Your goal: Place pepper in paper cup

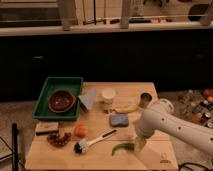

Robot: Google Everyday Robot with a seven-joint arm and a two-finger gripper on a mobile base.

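Note:
The green pepper (122,148) lies on the wooden table (165,160) near the front edge, right of centre. The cream-white paper cup (108,95) stands upright at the back middle of the table. My gripper (138,144) hangs from the white arm that comes in from the right. It is above the pepper's right end, not touching it. The arm hides part of the gripper.
A green tray (50,85) holds a dark red bowl (61,101) at the back left. A banana (126,108) and a blue sponge (119,120) lie between the pepper and the paper cup, and a metal cup stands to the right of the paper cup. A brush (95,141), an orange fruit (80,131) and a dark cluster (58,139) are at the front left.

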